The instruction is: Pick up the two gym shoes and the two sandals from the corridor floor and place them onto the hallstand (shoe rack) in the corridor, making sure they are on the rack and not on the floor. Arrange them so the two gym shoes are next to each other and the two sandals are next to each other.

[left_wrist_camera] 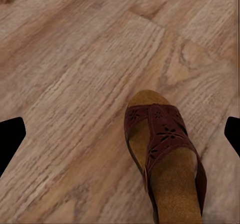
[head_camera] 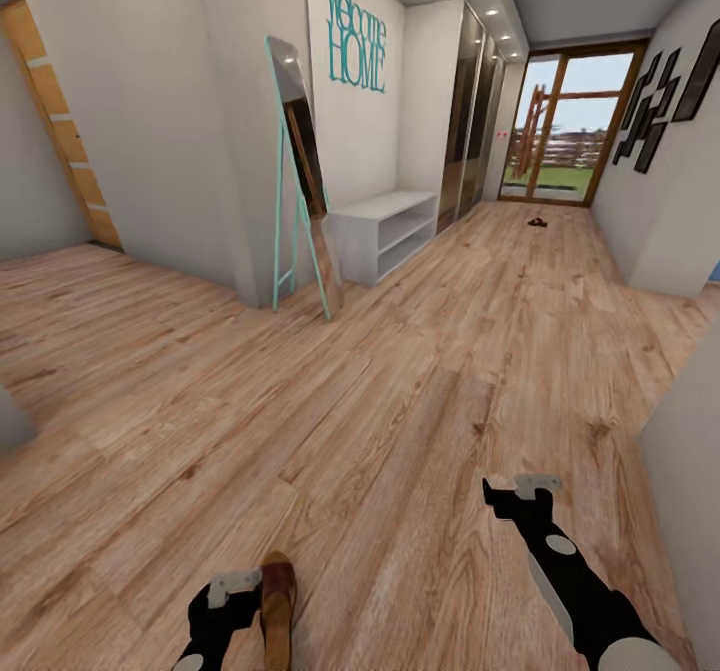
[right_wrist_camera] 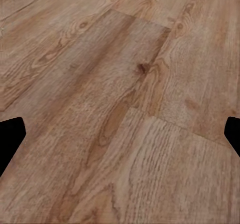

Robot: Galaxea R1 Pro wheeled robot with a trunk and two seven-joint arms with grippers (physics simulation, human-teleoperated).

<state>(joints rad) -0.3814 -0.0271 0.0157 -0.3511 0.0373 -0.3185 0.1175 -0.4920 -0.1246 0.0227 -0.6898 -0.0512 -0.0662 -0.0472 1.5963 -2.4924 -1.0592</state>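
Head view: nearest the camera, the left tool (head_camera: 243, 591) sits low over the corridor floor (head_camera: 400, 401) with a brown sandal (head_camera: 278, 601) just beside it; whether it grips the sandal I cannot tell. The right tool (head_camera: 515, 496) hangs above bare planks, nothing near it. Farther off, the hallstand (head_camera: 385, 226) stands against the left wall, beside a mint-framed mirror (head_camera: 300, 181). A small dark item (head_camera: 538, 221) lies far down the corridor, too small to identify.

Left wrist view: the sandal (left_wrist_camera: 165, 159) lies between the wide-spread fingertips (left_wrist_camera: 10, 139), closer to one side; contact is unclear.

Right wrist view: the fingertips (right_wrist_camera: 10, 136) stand wide apart, with only floor (right_wrist_camera: 120, 103) between them.
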